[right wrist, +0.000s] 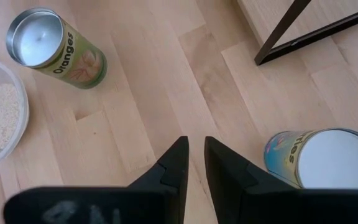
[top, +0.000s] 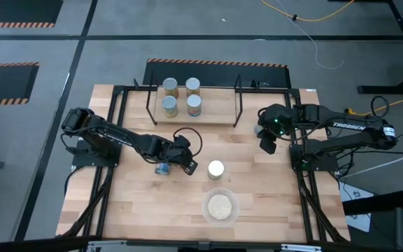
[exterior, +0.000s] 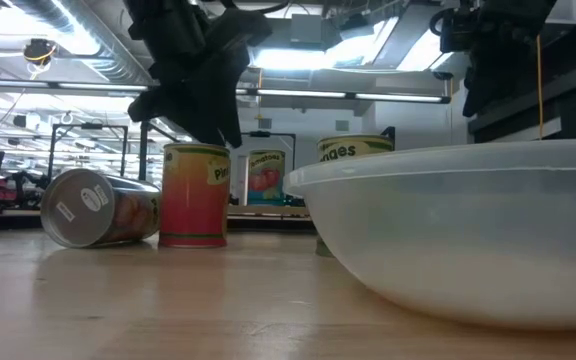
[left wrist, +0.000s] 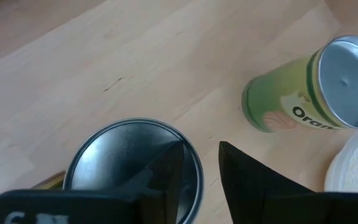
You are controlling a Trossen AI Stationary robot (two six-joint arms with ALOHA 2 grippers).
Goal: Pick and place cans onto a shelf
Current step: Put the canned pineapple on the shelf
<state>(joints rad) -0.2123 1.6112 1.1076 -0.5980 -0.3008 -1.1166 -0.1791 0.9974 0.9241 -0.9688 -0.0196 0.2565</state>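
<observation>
High view: four cans (top: 181, 96) stand in a square on the left half of the shelf (top: 219, 110), leaving its right half free for more. The left gripper (top: 169, 165) reaches to mid-table, hovering near a blue-labelled can (top: 161, 169). An upright can (top: 216, 169) stands just beside it, near a bowl of grains (top: 220, 206). The right gripper (top: 266, 145) waits off the shelf's right end.

Low view: the left gripper hangs directly over an upright red-and-yellow can (exterior: 195, 195). A toppled can (exterior: 93, 208) lies just beside it.

Left wrist view: the fingers (left wrist: 166, 177) are narrowly parted. One sits over the silver top (left wrist: 114, 158), the other just past its rim. No grip is evident, and the stance suggests lining up for a pick.

Right wrist view: this gripper (right wrist: 194, 142) is slightly parted and holds nothing. A blue can (right wrist: 319, 158) stands close beside it, a likely next pick.
</observation>
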